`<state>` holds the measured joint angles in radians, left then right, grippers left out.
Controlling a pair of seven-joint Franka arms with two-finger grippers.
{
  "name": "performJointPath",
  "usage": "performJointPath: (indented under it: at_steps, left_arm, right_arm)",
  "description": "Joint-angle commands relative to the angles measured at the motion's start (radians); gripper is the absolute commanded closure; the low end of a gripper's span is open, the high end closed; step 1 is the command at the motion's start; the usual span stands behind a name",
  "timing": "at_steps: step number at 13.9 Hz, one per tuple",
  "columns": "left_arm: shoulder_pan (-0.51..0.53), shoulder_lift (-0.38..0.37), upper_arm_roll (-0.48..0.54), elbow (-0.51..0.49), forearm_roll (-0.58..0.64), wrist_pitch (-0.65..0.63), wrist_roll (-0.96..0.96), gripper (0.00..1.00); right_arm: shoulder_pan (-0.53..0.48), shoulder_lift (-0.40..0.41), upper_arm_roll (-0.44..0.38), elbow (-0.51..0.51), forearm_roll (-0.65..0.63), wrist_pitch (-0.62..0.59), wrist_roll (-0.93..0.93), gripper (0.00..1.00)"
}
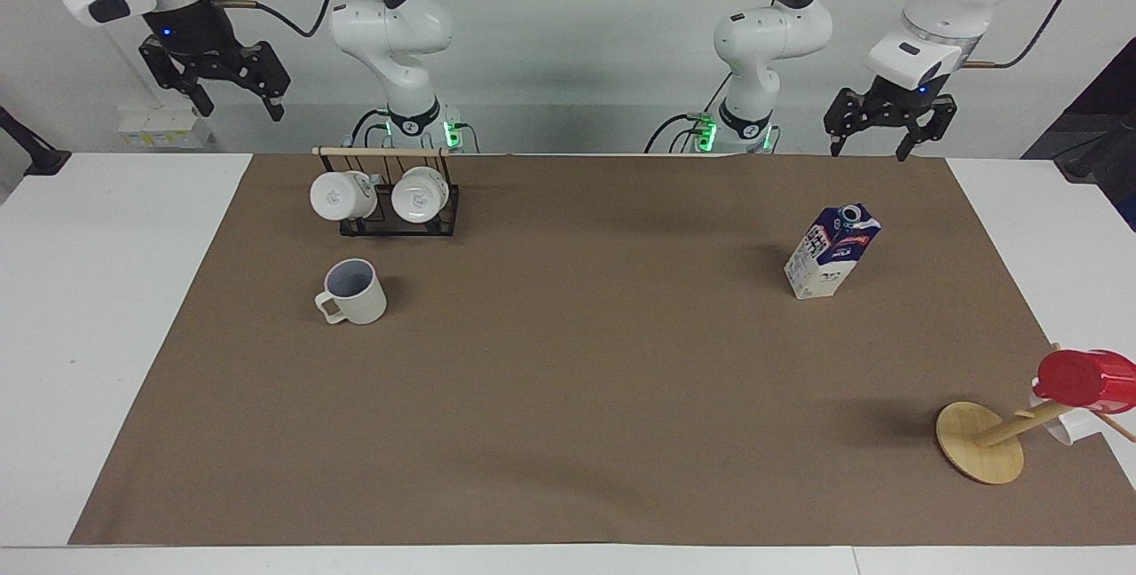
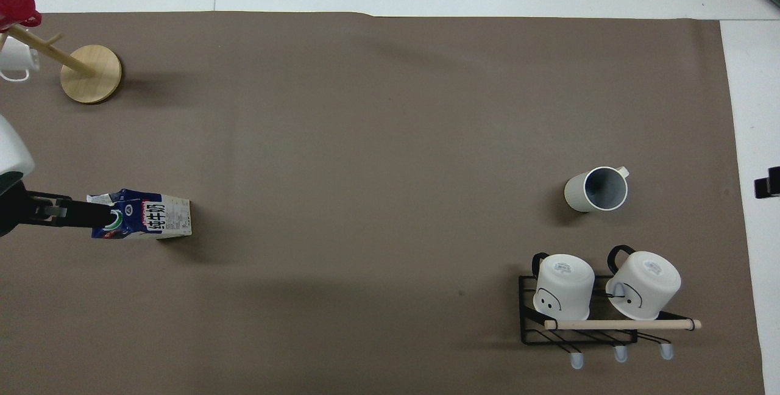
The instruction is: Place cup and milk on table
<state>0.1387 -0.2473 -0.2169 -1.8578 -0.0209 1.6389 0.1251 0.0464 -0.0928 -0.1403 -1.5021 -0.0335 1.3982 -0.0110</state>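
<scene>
Facing view, read from its left edge across.

Right hand (image 1: 238, 103): raised in the air above the right arm's end of the bench (image 1: 124, 309), near the robots' edge. Fingers apart, nothing between them, touching nothing.

Black wire mug rack (image 1: 390, 218) with a wooden rail: stands on the brown sheet (image 1: 568, 380) close to the robots. Two glossy white mugs (image 1: 342, 195) hang on it side by side, bottoms facing outward.

Cup (image 1: 355, 293): cream-white, upright on the brown sheet, just farther from the robots than the rack and apart from it. Mouth up, grey-lavender inside visible, squarish handle pointing away from the robots toward the right arm's end.

Milk carton (image 1: 830, 253): upright on the brown sheet toward the left arm's end. Blue top, white lower part, round white cap uppermost. Stands free; no hand touches it.

Left hand (image 1: 887, 133): raised above the robots' edge of the bench at the left arm's end, fingers apart and empty. In the overhead view it overlaps the carton's top, but the facing view shows it well clear.

Wooden mug tree (image 1: 981, 442): round base on the sheet, farther from the robots than the carton; carries a red plastic cup (image 1: 1087, 378) and a small white cup (image 1: 1061, 422).
</scene>
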Motion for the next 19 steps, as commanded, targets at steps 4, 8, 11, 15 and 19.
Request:
performJointPath:
  at_steps: [4,8,11,15,19]
  left_arm:
    - [0.004,0.005,0.004,0.028,0.012,-0.021,0.004,0.0]
    - [0.01,0.002,0.01,0.028,0.012,-0.021,0.004,0.0]
    - [0.013,0.003,0.011,0.028,0.012,-0.016,0.001,0.0]
    - [0.013,0.003,0.013,0.028,0.012,-0.01,0.002,0.0]
    - [0.01,0.003,0.013,0.028,0.012,-0.008,-0.001,0.0]
  right_arm:
    - [0.0,-0.024,0.004,-0.029,-0.009,0.002,0.017,0.0]
    - [0.0,-0.024,0.004,-0.027,-0.009,-0.001,0.019,0.0]
    - [-0.002,-0.027,0.001,-0.023,-0.009,-0.016,0.014,0.0]
    - [0.0,-0.031,0.005,-0.027,-0.009,-0.019,0.005,0.0]
    - [0.001,-0.064,0.013,-0.085,-0.009,0.038,0.035,0.0]
